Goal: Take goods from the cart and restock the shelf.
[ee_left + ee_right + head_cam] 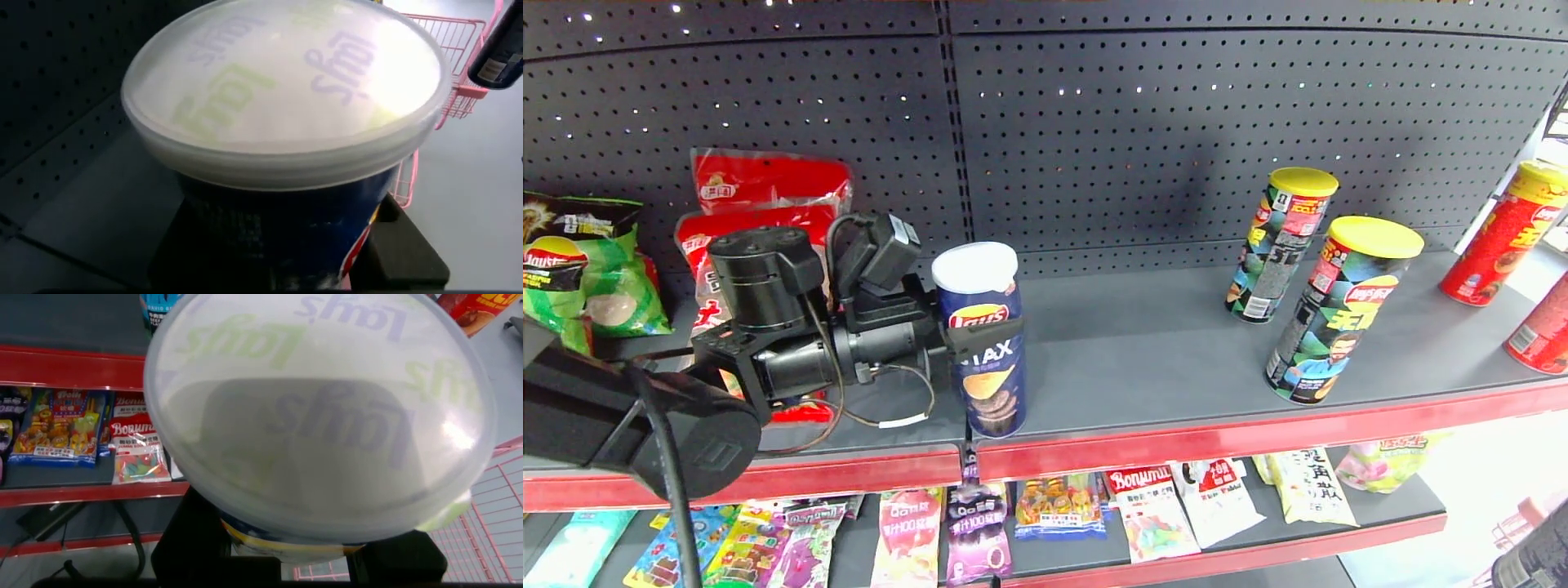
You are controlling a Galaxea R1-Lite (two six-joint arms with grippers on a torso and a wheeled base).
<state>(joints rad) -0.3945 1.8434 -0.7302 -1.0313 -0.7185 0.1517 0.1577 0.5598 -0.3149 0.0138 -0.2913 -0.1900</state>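
Left gripper (pixel 983 336) clamps the dark blue crisp tube (pixel 978 286) near the red shelf lip (pixel 1176 441), right gripper (pixel 294 554) a clear-lidded tube (pixel 327 416). Crooked release risks toppling.

Logo print on blue canister (pixel 980 343); lettering on lid (pixel 319 408) of second canister (pixel 270 543).

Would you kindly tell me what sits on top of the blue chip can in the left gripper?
A whitish plastic lid closes the blue chip can held by the left gripper. Whatever is inside is hidden by the lid.
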